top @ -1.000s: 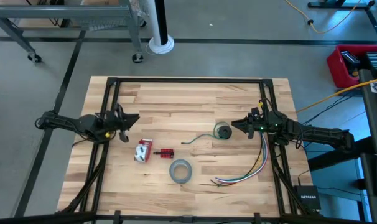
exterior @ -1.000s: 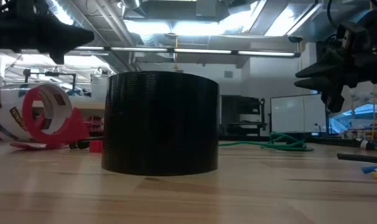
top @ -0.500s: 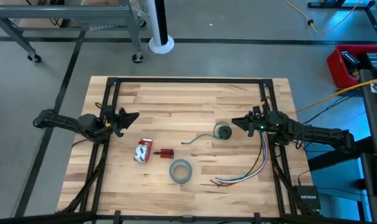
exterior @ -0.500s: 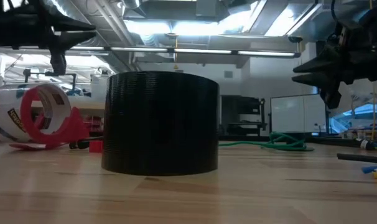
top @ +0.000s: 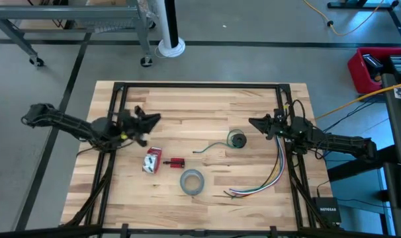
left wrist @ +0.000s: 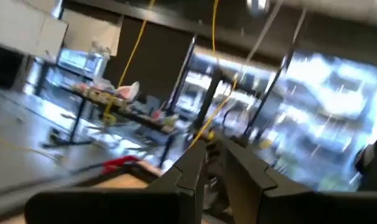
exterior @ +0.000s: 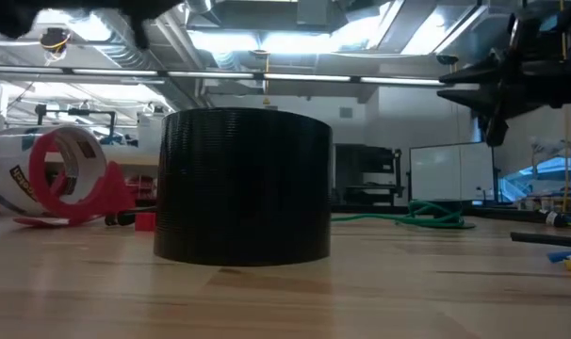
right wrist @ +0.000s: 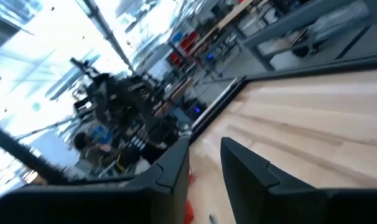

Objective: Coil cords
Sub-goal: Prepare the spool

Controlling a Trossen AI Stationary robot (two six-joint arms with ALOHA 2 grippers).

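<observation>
a pale wooden table [top: 200,106] of glued strips, framed in black metal, held five small things. the cord [top: 220,145], thin and dark with a small round coiled disc [top: 237,139], lay right of centre. nearby sat one grey ring of tape [top: 192,182], one red-and-white tape dispenser [top: 152,159], one small red block [top: 177,162] and one bunch of coloured wires [top: 267,180]. the left gripper [top: 149,123] hovered at the table's left, fingers slightly apart, holding nothing. the right gripper [top: 255,123] hung just beside the disc, fingers apart, empty. the writing "NETGEAR" was readable on a black box.
</observation>
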